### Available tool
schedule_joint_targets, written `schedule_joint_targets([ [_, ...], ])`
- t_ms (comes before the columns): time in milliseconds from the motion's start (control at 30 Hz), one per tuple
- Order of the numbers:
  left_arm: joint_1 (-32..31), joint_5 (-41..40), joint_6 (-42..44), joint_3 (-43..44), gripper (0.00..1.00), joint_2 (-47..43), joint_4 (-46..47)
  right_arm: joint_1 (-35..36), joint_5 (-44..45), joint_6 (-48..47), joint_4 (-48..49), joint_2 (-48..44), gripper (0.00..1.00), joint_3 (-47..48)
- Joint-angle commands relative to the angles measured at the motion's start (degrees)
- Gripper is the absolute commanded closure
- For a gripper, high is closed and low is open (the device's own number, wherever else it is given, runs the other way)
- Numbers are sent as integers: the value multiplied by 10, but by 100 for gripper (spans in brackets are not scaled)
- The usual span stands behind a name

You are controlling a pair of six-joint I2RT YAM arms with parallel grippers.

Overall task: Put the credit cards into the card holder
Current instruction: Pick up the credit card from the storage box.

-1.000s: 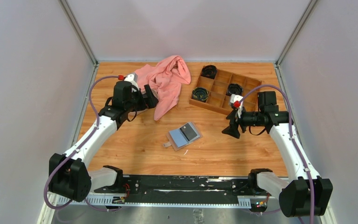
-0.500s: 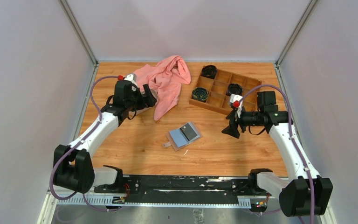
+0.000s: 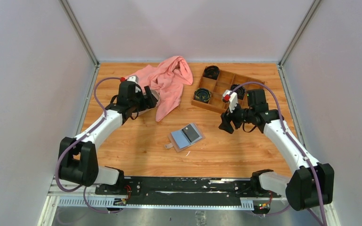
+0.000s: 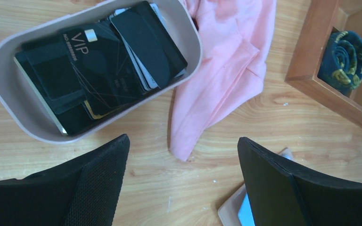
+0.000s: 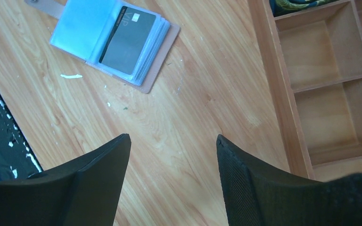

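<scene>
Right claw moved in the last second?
Yes. The right claw shifted left along the wooden box's near edge, toward the open card holder.

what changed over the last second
The right gripper swung left and farther out, toward the wooden box, open and empty. The left arm's base end shifted, and the left gripper, open, came down a little toward the tray of credit cards. The card holder and cloth stayed put.
</scene>
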Motion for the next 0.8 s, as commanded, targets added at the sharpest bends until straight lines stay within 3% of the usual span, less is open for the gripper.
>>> schedule_joint_targets([
  [0, 11, -39, -12, 32, 14, 33, 18, 15, 46, 47, 35, 1, 29, -13],
  [167, 17, -79, -33, 77, 26, 99, 7, 15, 51, 47, 36, 1, 29, -15],
  [367, 40, -60, -37, 122, 49, 173, 20, 16, 51, 43, 36, 2, 30, -16],
  [767, 69, -8, -29, 168, 55, 262, 48, 17, 53, 37, 35, 4, 30, -17],
])
